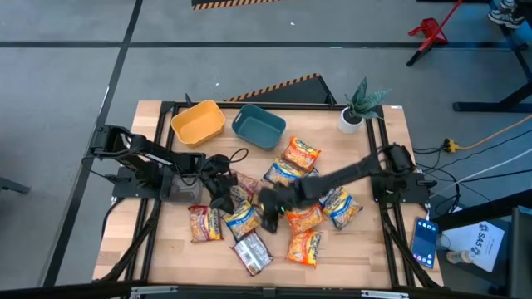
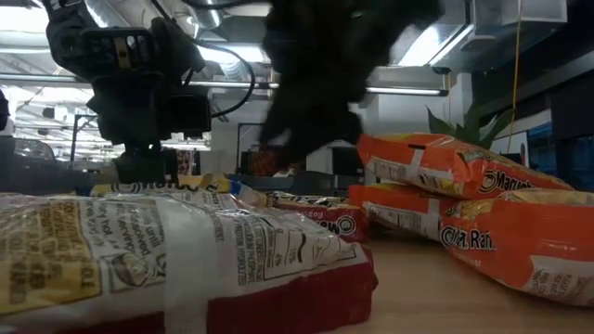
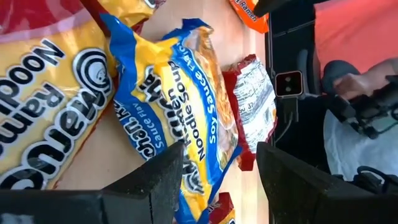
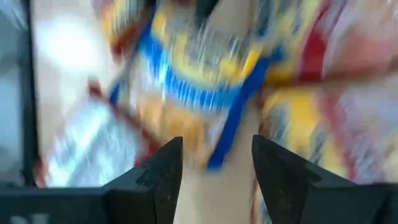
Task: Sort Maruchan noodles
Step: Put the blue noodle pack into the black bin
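Several Maruchan packets lie flat across the table's middle and near side: orange ones, a maroon one, a red-silver one and blue-yellow ones. My left gripper is open over a blue-yellow packet, whose near end reaches between its fingers. I cannot tell whether they touch. My right gripper is open too, hovering just right of the same packet, pointing down at it.
A yellow bin and a teal bin stand at the table's far side, left of a small potted plant. A phone lies near the right edge. The two arms meet closely over the packet pile.
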Action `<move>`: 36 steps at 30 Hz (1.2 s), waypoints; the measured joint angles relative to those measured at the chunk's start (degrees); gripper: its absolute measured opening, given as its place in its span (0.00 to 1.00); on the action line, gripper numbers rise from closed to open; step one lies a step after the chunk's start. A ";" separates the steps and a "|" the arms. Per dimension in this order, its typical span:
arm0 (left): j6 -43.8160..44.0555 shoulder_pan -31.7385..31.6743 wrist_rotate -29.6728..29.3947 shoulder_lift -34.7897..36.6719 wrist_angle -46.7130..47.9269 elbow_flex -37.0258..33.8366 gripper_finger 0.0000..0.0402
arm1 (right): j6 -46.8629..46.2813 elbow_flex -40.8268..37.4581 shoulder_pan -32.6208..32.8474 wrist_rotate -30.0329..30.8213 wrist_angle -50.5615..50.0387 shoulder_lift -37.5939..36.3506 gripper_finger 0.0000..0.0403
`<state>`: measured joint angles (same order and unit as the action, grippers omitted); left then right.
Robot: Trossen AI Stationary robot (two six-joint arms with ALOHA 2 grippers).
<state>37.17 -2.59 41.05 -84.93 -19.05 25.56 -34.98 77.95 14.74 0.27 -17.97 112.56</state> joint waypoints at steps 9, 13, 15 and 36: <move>-3.16 0.00 -1.05 -0.64 2.67 0.00 0.50 | -2.13 -0.01 4.34 3.54 -1.35 4.73 0.34; -3.68 0.06 -0.81 -1.01 2.95 0.00 0.50 | -0.98 -0.02 4.31 3.32 1.38 5.22 0.32; -4.35 0.27 -0.78 -1.01 3.36 0.00 0.51 | -0.77 0.11 4.09 3.70 1.50 5.13 0.31; -4.68 3.17 -7.39 -1.01 4.40 0.00 0.71 | -4.05 -0.11 4.69 2.22 3.12 8.26 0.31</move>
<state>32.49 0.58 33.67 -85.93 -14.65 25.56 -39.03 77.84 19.43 2.50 -14.85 120.81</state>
